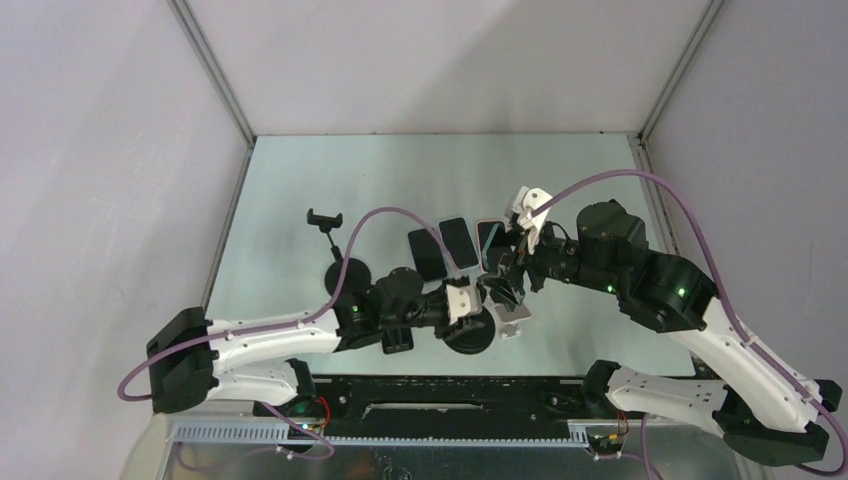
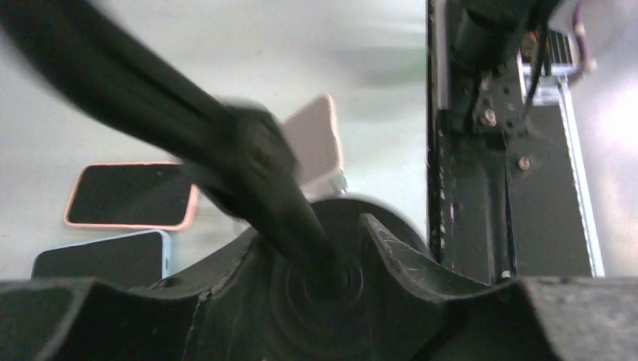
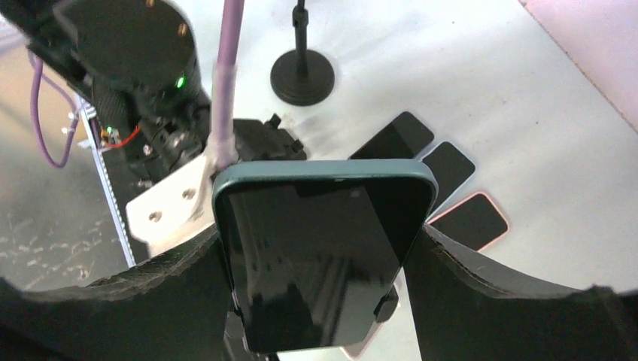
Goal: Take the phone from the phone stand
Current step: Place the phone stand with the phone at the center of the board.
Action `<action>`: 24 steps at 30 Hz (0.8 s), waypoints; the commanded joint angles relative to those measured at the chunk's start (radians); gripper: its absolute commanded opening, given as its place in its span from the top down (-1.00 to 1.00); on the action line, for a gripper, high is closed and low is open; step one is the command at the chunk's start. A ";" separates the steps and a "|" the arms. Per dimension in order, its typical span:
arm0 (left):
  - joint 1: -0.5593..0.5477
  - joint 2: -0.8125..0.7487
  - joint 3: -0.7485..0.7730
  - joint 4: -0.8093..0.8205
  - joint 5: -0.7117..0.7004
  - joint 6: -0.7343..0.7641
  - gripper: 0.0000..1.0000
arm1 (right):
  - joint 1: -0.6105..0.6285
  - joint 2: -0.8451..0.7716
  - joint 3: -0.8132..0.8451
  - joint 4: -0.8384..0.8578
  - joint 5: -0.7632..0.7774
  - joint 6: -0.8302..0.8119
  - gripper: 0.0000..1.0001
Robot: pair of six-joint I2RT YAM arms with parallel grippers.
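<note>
Right gripper (image 3: 320,259): held the teal-cased phone (image 3: 316,226) between its fingers.
Left gripper (image 2: 308,226): straddled the phone stand (image 2: 256,150) stem — whether it gripped could not be told.

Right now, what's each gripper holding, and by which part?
Right gripper: teal-cased phone, pinched across its long side edges. Left gripper: nothing gripped; jaws loosely straddle the phone stand's stem above its base.
</note>
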 commanded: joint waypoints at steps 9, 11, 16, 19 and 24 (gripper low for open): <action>-0.020 -0.153 -0.233 0.269 -0.007 -0.099 -0.98 | 0.006 -0.044 -0.076 0.360 -0.016 0.075 1.00; -0.020 -0.196 -0.268 0.301 -0.032 -0.120 -0.99 | 0.011 -0.034 -0.081 0.366 -0.020 0.082 1.00; -0.019 -0.341 -0.338 0.322 -0.127 -0.152 -0.99 | 0.025 -0.022 -0.107 0.398 -0.019 0.083 1.00; -0.015 -0.398 -0.362 0.297 -0.158 -0.153 -1.00 | 0.030 -0.003 -0.125 0.405 -0.018 0.083 1.00; -0.010 -0.475 -0.388 0.251 -0.159 -0.161 -0.99 | 0.029 0.024 -0.181 0.415 -0.058 0.049 1.00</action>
